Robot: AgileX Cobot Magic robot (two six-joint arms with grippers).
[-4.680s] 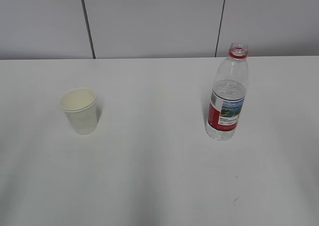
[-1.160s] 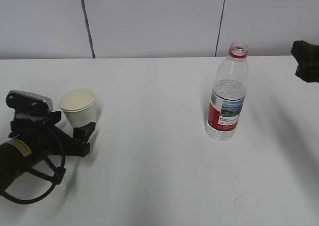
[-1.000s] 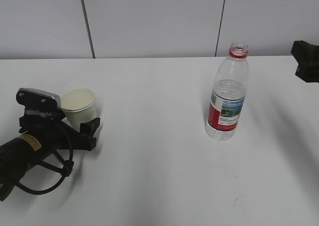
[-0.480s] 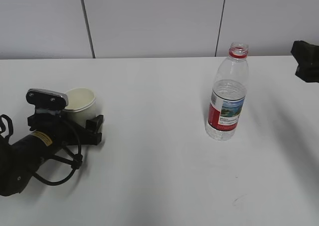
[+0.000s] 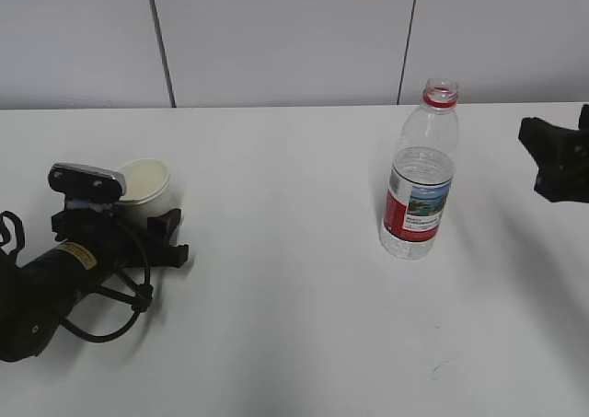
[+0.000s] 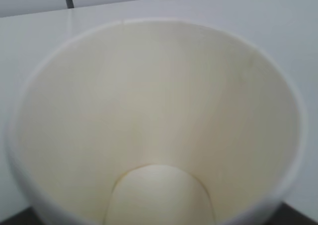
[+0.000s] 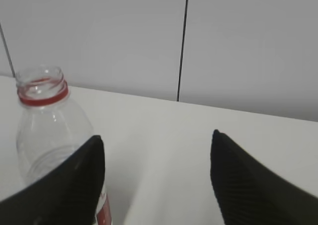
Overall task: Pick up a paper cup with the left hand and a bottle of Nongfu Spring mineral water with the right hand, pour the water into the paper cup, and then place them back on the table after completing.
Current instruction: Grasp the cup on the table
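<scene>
A white paper cup [image 5: 144, 185] stands on the white table [image 5: 294, 334] at the left. My left gripper [image 5: 144, 213] has its fingers on both sides of the cup, and the near finger [image 5: 171, 225] presses the cup's wall. The empty cup [image 6: 159, 111] fills the left wrist view. A clear uncapped water bottle [image 5: 421, 173] with a red label stands upright at the right. My right gripper [image 5: 555, 152] is open and empty, to the right of the bottle. In the right wrist view the bottle [image 7: 44, 120] sits left of the open gripper [image 7: 154, 135], partly behind the left finger.
A grey panelled wall [image 5: 276, 40] with dark vertical seams rises behind the table's far edge. Bare tabletop lies between cup and bottle and along the front. The left arm's cables [image 5: 101, 320] loop over the table at the left.
The left gripper slid around the cup and its near finger closed against the cup wall. The right gripper moved left, towards the bottle.
</scene>
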